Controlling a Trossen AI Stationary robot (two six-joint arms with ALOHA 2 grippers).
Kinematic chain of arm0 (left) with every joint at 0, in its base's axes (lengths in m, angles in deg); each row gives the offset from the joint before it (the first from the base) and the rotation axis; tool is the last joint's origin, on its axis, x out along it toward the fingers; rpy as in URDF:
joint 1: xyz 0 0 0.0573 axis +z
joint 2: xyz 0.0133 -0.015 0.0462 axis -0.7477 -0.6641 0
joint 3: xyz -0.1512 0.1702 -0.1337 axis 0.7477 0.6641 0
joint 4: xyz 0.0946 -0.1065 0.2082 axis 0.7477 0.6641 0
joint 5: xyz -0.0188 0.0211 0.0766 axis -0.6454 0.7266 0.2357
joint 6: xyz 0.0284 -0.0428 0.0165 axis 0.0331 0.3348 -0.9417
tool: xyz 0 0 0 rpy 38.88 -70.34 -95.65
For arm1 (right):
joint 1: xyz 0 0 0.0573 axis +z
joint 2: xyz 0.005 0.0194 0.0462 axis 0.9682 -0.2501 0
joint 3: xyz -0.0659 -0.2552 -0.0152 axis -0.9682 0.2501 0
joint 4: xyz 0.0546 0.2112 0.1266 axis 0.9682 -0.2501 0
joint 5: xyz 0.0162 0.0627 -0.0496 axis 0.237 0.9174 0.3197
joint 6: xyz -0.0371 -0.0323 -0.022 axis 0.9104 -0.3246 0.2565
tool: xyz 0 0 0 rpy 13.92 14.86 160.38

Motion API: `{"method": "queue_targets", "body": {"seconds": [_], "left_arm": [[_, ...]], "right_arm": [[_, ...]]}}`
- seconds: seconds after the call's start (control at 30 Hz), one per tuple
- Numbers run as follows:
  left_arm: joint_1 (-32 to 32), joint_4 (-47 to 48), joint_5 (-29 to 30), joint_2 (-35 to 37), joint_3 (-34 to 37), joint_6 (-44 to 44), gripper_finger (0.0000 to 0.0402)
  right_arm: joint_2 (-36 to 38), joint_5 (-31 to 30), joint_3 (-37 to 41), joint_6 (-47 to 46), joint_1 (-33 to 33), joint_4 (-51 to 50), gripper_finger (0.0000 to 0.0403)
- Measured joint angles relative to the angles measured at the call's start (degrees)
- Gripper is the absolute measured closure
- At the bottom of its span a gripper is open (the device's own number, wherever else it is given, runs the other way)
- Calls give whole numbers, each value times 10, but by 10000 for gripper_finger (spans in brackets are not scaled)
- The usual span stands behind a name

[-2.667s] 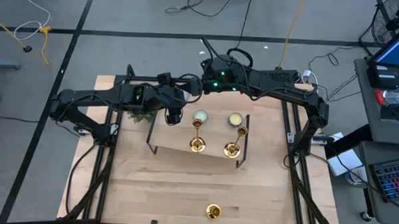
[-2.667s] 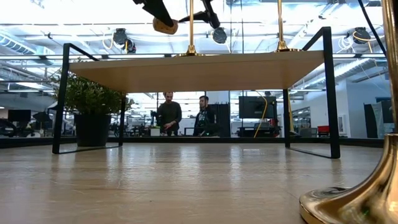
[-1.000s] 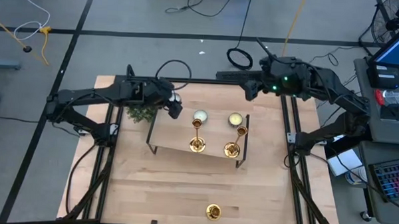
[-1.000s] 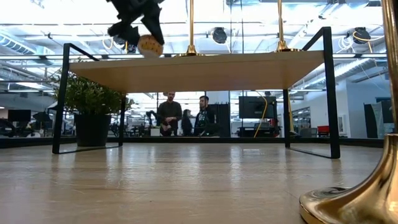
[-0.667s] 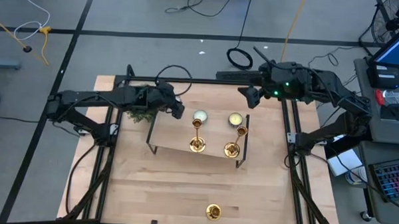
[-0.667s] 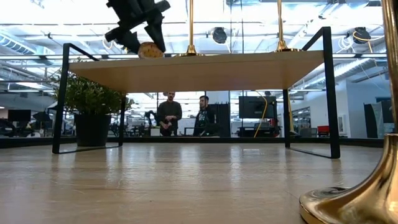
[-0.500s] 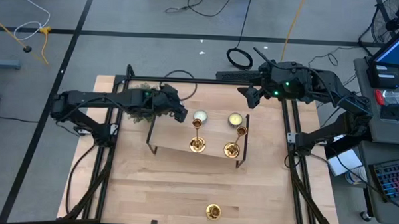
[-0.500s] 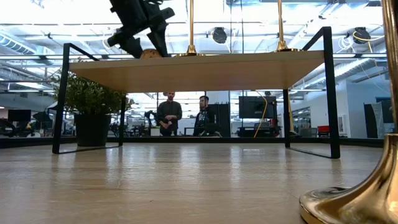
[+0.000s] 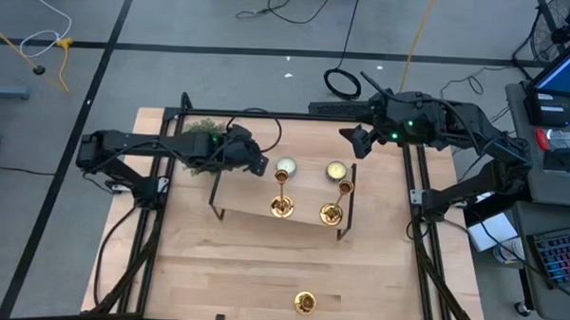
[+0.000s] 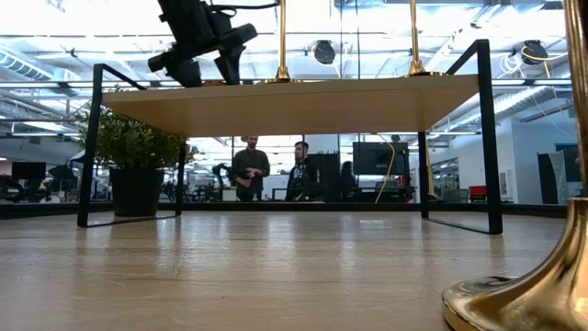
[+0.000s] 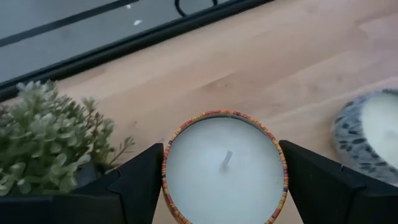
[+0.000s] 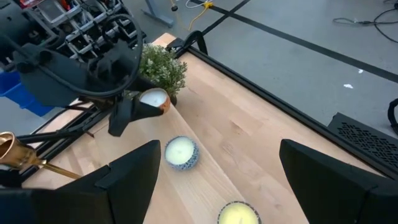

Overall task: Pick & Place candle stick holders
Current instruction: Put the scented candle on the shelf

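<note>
Two gold candle stick holders (image 9: pixel 281 205) (image 9: pixel 331 214) stand by their round bases on a small wooden shelf (image 9: pixel 251 192). The third holder (image 9: pixel 304 301) stands on the table near its front edge, and its base shows in the low view (image 10: pixel 542 294). My left gripper (image 9: pixel 256 163) is over the shelf's far left part, shut on a tealight candle (image 11: pixel 224 171) in a tin with an orange rim. My right gripper (image 9: pixel 355 139) is open and empty above the table's far right part. My left gripper pinches the candle tin's round wall (image 11: pixel 165 177) between its two fingers, one on each side. The fingers (image 10: pixel 227 62) slant down to the shelf top. The candle is upright, wick up. I cannot tell whether its bottom rests on the shelf.
Two more tealight candles, one in a grey speckled tin (image 12: pixel 180 152) and one yellow (image 12: pixel 239 214), sit on the shelf's far side. A bushy green plant (image 12: pixel 163 65) stands by the shelf's left end. People stand in the room behind (image 10: pixel 248 170).
My left gripper has gone down onto the shelf's far left part with the candle, which stays upright. In the low view the candle has sunk from above the shelf to its top and only a sliver of it still shows.
</note>
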State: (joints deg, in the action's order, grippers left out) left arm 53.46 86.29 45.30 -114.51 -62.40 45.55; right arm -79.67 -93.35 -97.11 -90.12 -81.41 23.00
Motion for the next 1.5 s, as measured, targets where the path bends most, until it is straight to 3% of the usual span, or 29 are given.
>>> {"method": "queue_targets", "body": {"seconds": [0.5, 1.5], "left_arm": [[-13, 21, 25, 0, 14, 68, 108], [-27, 7, 8, 0, 31, 84, 112]], "right_arm": [[0, -2, 0, -5, 4, 1, 78], [0, -3, 0, -5, 4, 2, 78]]}}
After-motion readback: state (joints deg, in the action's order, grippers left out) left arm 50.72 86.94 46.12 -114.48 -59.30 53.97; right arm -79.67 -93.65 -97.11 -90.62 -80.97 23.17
